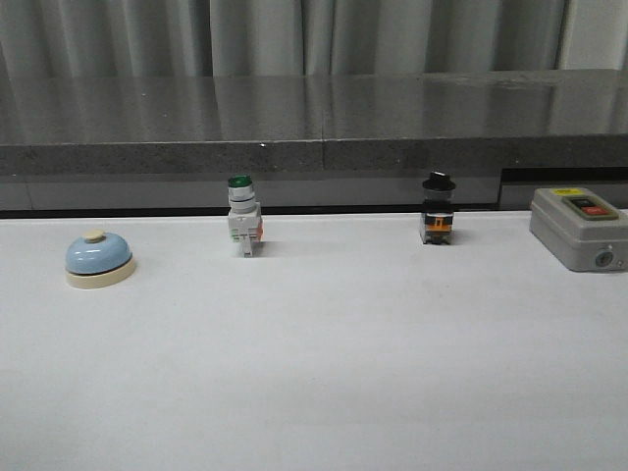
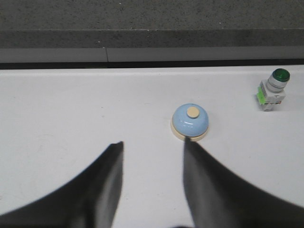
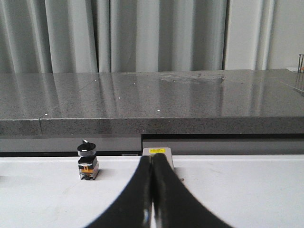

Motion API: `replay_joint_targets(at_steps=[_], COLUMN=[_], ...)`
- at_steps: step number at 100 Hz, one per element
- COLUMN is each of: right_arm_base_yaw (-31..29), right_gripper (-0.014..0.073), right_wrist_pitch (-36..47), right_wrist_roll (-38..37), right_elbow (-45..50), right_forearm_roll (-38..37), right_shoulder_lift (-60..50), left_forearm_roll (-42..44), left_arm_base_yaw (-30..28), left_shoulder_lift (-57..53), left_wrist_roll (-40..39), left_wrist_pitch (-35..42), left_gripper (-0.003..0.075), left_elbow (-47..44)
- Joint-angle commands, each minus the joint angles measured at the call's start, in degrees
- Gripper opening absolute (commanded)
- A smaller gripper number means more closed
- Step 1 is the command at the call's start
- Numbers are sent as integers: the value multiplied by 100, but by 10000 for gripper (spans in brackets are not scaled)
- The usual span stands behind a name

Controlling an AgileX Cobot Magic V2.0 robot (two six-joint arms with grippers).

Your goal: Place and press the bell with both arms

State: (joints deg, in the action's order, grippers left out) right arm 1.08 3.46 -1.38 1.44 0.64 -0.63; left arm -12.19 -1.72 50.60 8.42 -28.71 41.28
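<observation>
The light-blue bell [image 1: 98,259] with its cream base and button sits on the white table at the far left. In the left wrist view the bell [image 2: 190,122] lies just beyond the tip of one finger. My left gripper [image 2: 153,145] is open and empty above the table, a little short of the bell. My right gripper [image 3: 153,159] is shut and empty, pointing toward a grey box. Neither arm shows in the front view.
A green-capped white switch [image 1: 243,228] stands at the table's back, left of centre; it also shows in the left wrist view [image 2: 272,89]. A black-capped switch [image 1: 438,209] stands right of centre. A grey control box [image 1: 580,228] sits at the far right. A dark stone ledge [image 1: 314,123] runs behind.
</observation>
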Motion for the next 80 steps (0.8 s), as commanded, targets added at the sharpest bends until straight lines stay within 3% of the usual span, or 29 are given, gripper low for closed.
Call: replay_joint_targets(at_steps=[1, 9, 49, 80], right_arm_base_yaw=[-30, -30, -30, -30], right_gripper=[-60, -60, -60, -60], right_wrist_pitch=[477, 477, 477, 477], right_wrist_roll=[14, 14, 14, 14], right_elbow=[-78, -78, -78, -78], right_forearm_roll=[-64, -64, -64, -64], right_shoulder_lift=[-104, -104, -104, -104], left_forearm_roll=[-337, -421, -431, -431], left_arm_base_yaw=[-4, -4, 818, 1030], left_shoulder_lift=[361, 742, 2791, 4421], left_wrist_roll=[35, 35, 156, 156], left_wrist_pitch=[326, 230, -58, -749], left_gripper=[546, 607, 606, 606], left_elbow=[406, 634, 1976, 3120])
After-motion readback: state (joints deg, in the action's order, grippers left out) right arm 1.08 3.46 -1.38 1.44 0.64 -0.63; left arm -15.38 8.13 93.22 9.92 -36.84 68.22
